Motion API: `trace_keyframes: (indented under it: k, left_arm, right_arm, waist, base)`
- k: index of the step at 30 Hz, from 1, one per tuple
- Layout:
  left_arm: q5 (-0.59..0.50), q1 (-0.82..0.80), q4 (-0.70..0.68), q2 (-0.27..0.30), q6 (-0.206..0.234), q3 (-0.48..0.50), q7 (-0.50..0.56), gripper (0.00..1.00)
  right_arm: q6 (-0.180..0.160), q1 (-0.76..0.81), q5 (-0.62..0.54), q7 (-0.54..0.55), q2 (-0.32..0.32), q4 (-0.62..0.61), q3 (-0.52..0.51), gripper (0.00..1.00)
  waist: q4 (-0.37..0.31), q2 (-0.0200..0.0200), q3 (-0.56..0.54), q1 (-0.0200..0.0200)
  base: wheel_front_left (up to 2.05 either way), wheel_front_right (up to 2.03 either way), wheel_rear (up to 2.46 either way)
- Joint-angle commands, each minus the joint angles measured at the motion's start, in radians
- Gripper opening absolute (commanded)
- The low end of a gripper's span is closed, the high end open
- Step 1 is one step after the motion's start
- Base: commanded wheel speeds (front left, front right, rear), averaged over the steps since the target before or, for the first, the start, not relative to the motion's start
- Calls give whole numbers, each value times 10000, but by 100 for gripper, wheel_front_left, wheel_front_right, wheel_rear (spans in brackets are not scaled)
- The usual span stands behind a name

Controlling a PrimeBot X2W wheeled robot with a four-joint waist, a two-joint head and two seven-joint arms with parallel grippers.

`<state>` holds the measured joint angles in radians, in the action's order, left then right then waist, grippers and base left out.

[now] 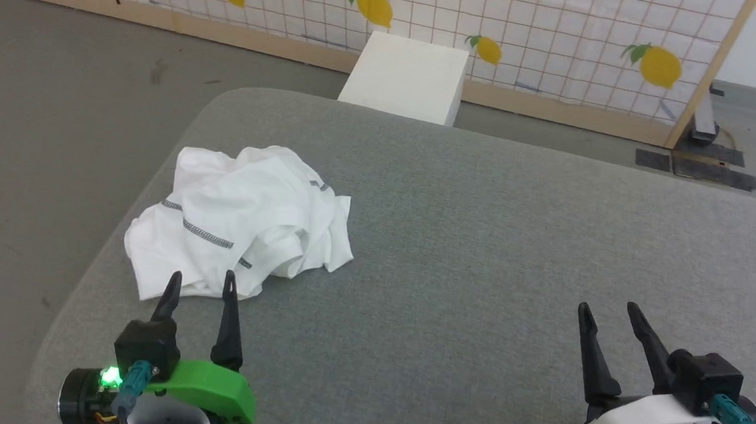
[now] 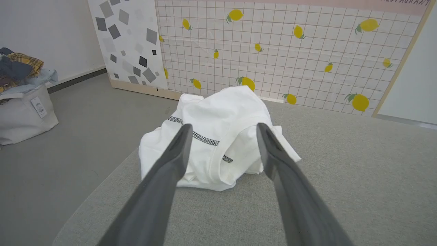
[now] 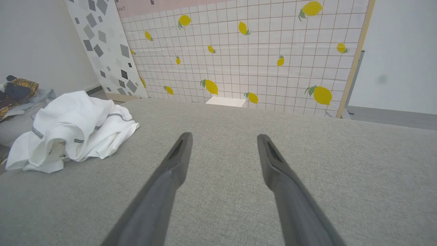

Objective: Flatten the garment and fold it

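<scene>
garment [image 1: 237, 222] sits crumpled in a heap on the grey table [image 1: 482, 246], close to the table's left edge and toward its far left corner, with dark zigzag seams showing across the folds. i have the left gripper [image 1: 203, 274] over the table's near left part, its two fingers spread wide and released, nothing between them. their tips point at the near hem of the heap, and from the left wrist view the fingers [image 2: 177, 153] frame the cloth on either side. i cannot tell whether the tips touch the fabric. the right gripper [image 1: 608, 306] is over the table's near right part, also spread open and empty, with bare table surface ahead of it, well apart from the heap. a white box [image 1: 407, 74] stands just past the table's far edge, and behind it a lemon-print screen [image 1: 563, 39]. off the table's left side, on the floor, a pale bag [image 2: 24, 116] holds mixed clothes.
</scene>
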<state>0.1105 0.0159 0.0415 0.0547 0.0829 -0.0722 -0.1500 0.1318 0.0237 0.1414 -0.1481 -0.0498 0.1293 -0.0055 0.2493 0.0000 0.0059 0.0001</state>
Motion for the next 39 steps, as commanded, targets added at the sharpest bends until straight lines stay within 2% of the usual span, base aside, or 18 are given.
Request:
trace_keyframes:
  k: [1, 39]
  left_arm:
    - [127, 148, 27, -27, 88, -29, -92, 100]
    - [642, 372, 294, -41, 651, -358, -875, 100]
  right_arm:
    - [-7, 180, 108, -105, -3, 57, 15, 100]
    - [-10, 318, 620, -892, -4, 780, 228, 100]
  waist:
    - [175, 0, 25, 0]
    - [1567, 0, 53, -1]
  base:
    - [0, 0, 0]
    - [0, 0, 0]
